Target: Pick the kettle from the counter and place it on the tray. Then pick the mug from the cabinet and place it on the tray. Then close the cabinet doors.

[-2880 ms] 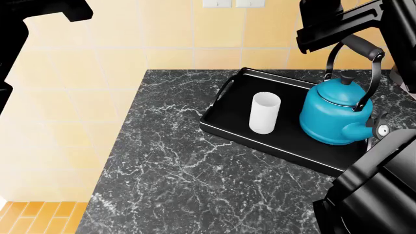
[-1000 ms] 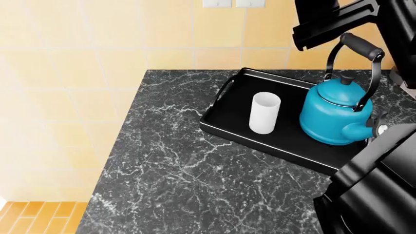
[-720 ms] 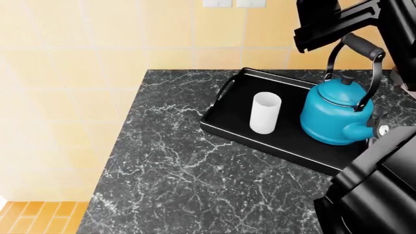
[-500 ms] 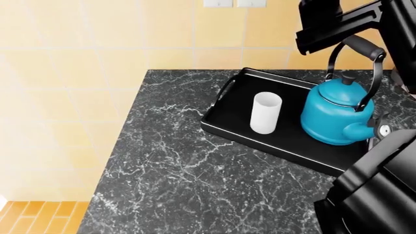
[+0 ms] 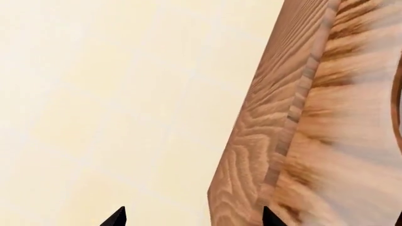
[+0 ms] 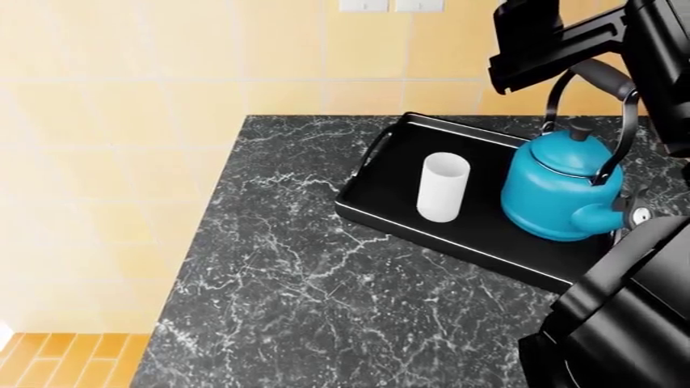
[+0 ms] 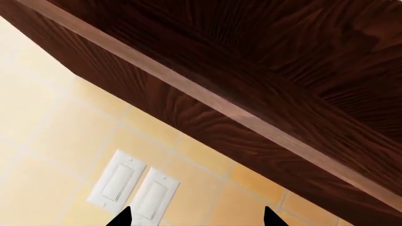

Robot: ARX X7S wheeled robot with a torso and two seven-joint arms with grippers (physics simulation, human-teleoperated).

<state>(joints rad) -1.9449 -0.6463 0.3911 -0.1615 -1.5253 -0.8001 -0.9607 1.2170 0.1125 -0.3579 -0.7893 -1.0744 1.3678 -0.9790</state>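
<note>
Seen from the head, the mug (image 6: 443,187) and the blue kettle (image 6: 561,192) stand side by side in the tray (image 6: 372,200) on the counter (image 6: 302,291), a dark arm (image 6: 571,36) crossing above the kettle's handle. The left gripper (image 5: 193,217), tips spread and empty, faces a light wooden cabinet door (image 5: 295,122) and pale wall. The right gripper (image 7: 196,215), likewise spread, points at wall switches (image 7: 135,188) below a dark cabinet (image 7: 251,80).

A black rectangular tray with raised rim (image 6: 372,212) lies on the dark marble counter with white veins (image 6: 280,283). On it stand a plain white cylindrical mug (image 6: 442,187) and, near it, a round bright blue kettle with a black arched handle (image 6: 561,190). A black arm part (image 6: 561,40) hangs just above the kettle handle.
</note>
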